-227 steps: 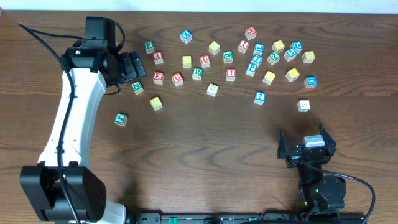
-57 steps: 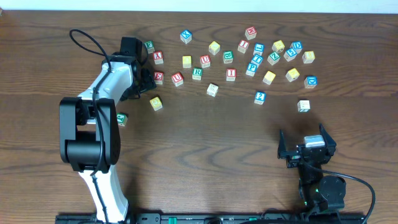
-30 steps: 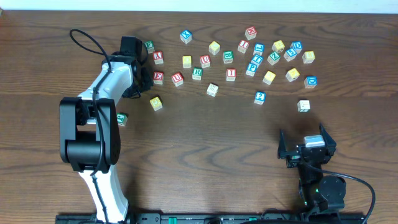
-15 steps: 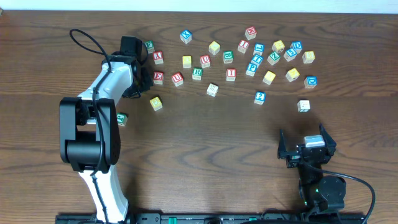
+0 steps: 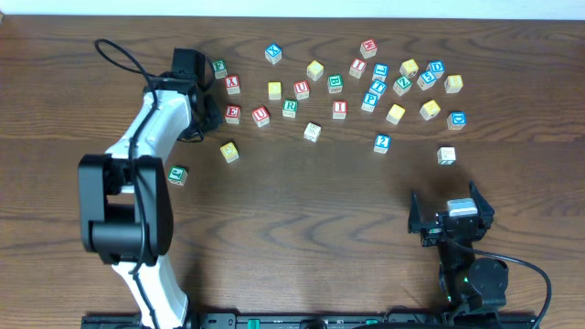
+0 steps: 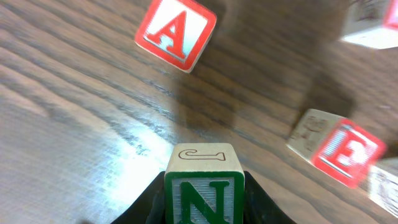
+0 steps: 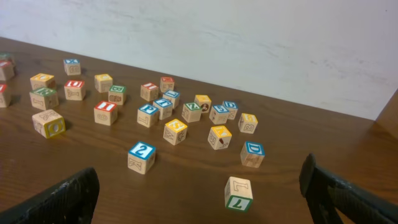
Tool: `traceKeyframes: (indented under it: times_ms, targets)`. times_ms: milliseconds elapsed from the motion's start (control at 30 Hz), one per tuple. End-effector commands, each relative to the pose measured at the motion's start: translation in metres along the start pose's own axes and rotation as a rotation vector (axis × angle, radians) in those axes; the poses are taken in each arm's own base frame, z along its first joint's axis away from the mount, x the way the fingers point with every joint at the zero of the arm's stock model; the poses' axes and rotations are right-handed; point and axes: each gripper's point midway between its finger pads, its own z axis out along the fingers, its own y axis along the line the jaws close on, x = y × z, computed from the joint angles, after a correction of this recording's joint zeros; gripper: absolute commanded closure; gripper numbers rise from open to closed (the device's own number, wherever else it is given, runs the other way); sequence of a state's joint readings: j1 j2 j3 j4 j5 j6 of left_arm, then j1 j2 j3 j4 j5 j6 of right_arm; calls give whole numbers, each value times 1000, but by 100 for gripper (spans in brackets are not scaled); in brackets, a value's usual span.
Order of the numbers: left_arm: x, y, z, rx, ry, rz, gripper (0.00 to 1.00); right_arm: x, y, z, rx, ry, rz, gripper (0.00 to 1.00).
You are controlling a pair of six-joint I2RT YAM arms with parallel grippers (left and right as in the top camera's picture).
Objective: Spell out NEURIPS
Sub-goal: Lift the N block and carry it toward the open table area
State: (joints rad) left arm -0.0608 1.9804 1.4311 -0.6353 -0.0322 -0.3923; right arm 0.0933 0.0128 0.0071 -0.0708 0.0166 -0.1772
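The small wooden cube with the green N is clamped in the left pincer, with a black finger pressed against each side face. Its upper face is bare pale wood carrying an outlined mark. Whether it is lifted clear of the table cannot be told. From overhead it is hidden under the head of the white left arm.

Just to the right of the N cube, and apart from it, the red E wooden cube is seen. The red A wooden cube lies beyond the N cube, with bare wood between them. Further right of the N cube a loose row is formed by the red U cube, the green R cube, the red I cube and the blue P cube, each apart from its neighbours. Past the P cube, further still from the N cube, other lettered cubes are crowded with little room between them.

All cubes are square-edged, of pale wood with coloured framed faces. The dark brown table shows long grain lines and a glossy sheen. Its far edge runs close behind the cubes, against a white wall. On the near side of the N cube a wide bare stretch is left open. At its far right, well apart from the N cube, the right pincer is held with its jaws spread wide and nothing between them.
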Motion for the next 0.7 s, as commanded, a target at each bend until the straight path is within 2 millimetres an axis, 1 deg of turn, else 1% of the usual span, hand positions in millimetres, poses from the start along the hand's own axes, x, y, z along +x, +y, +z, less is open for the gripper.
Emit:
traceKeyframes:
  times_ms: [0, 100, 300, 433, 533, 667]
  targets:
    - [-9, 1, -28, 19, -48, 14, 88, 1, -2, 0, 8, 2, -6, 1]
    - [-10, 1, -45, 26, -62, 25, 92, 1, -2, 0, 8, 2, -6, 1]
    - [-2, 1, -77, 36, -76, 95, 92, 1, -2, 0, 8, 2, -6, 1]
    - [10, -3, -100, 46, -71, 141, 92, 1, -2, 0, 8, 2, -6, 1]
    - [25, -14, -116, 95, -49, 206, 92, 1, -2, 0, 8, 2, -6, 1]
    - [42, -25, -134, 130, -39, 245, 92, 1, -2, 0, 8, 2, -6, 1]
